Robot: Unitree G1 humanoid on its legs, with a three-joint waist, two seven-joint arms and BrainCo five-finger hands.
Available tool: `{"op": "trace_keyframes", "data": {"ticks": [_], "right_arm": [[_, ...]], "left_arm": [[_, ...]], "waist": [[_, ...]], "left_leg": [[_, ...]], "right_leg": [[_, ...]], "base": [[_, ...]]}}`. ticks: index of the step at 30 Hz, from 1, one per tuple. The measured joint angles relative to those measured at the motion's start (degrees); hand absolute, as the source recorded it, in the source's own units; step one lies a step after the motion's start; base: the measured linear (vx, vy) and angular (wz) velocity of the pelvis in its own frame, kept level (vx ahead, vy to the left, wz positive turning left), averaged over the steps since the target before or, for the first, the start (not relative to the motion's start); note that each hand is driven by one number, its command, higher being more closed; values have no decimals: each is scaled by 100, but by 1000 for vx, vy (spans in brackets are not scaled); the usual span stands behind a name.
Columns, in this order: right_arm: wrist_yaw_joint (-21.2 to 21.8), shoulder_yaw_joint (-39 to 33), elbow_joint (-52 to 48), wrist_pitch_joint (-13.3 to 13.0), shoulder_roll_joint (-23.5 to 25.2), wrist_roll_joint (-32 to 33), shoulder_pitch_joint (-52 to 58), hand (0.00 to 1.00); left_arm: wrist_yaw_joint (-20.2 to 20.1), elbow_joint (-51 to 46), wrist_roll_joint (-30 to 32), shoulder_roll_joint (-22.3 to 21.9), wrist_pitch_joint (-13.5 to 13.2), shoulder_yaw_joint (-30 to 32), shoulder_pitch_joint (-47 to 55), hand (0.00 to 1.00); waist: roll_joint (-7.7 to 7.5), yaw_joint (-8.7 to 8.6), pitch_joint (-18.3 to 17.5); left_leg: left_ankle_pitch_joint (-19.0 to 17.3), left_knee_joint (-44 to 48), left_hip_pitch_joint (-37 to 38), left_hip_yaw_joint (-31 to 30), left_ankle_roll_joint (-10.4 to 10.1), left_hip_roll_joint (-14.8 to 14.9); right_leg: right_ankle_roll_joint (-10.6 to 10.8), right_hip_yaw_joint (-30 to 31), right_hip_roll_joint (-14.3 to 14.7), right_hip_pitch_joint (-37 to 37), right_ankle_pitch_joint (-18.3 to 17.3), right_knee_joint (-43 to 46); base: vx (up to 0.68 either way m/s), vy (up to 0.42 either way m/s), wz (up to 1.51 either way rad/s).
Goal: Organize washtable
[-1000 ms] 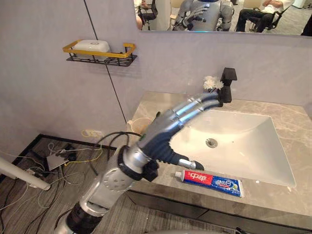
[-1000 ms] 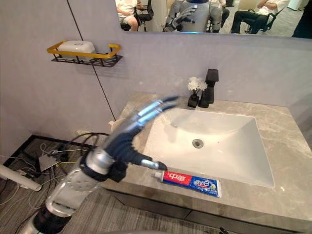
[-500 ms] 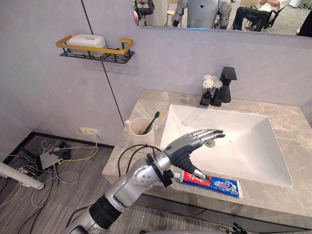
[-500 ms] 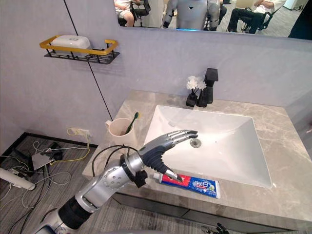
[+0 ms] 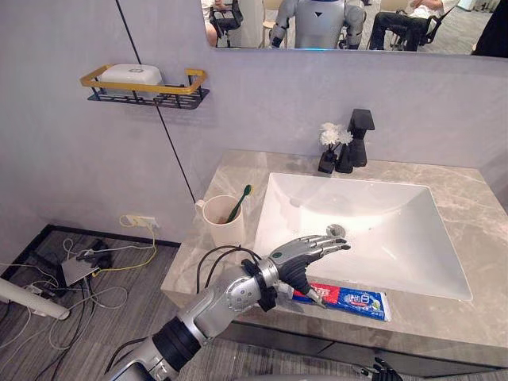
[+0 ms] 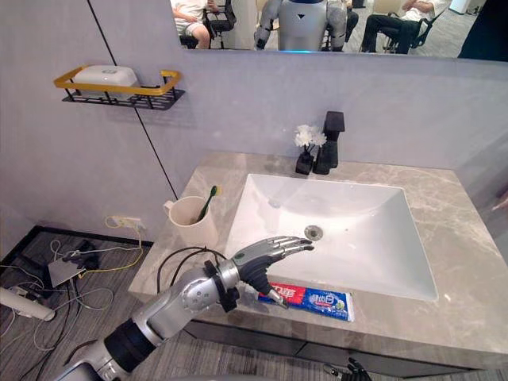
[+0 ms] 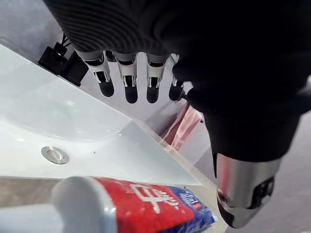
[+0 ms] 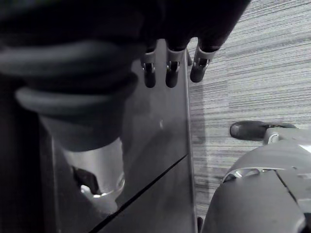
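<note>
A red and blue toothpaste tube (image 5: 349, 299) lies flat on the grey stone counter (image 5: 444, 313), along its front edge before the white sink (image 5: 373, 238). My left hand (image 5: 305, 254) hovers just over the tube's white cap end, open, fingers stretched toward the basin, thumb pointing down beside the cap. In the left wrist view the tube (image 7: 146, 204) lies under the straight fingers (image 7: 127, 85), untouched. A beige cup (image 5: 222, 226) with a green toothbrush stands at the counter's left end. My right hand (image 8: 169, 73) hangs relaxed and open beside the dark cabinet front, above the floor.
A black faucet (image 5: 359, 136) and a small black vase of white flowers (image 5: 329, 147) stand behind the sink. A yellow-railed wire shelf (image 5: 147, 87) on the wall holds a white soap box. A mirror hangs above. Loose cables lie on the floor at left.
My left hand has dropped from up near the faucet to just above the toothpaste's cap end. The camera has shifted a little, and my lowered arm no longer hides the cup.
</note>
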Motion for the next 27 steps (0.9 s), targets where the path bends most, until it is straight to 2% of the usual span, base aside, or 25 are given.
{"op": "trace_keyframes", "data": {"ticks": [15, 26, 27], "right_arm": [[-7, -15, -2, 3, 1, 103, 5, 0], [-6, -13, -1, 8, 82, 104, 12, 0], [-3, -10, -1, 8, 86, 104, 10, 0]], "left_arm": [[45, 151, 445, -92, 51, 23, 475, 0], [267, 150, 695, -93, 65, 450, 816, 0], [281, 150, 706, -92, 70, 489, 829, 100]], "waist": [[89, -24, 39], [86, -4, 40], [85, 8, 40]], "left_leg": [[-7, 48, -1, -3, -5, 5], [-7, 41, -1, -9, -4, 5], [-7, 40, -1, -10, -4, 5]], "right_leg": [[-1, 1, -6, 3, -5, 50], [0, -13, -5, 4, -8, 55], [0, -15, -5, 5, -8, 55]], "base": [[0, 0, 0], [0, 0, 0], [0, 0, 0]]}}
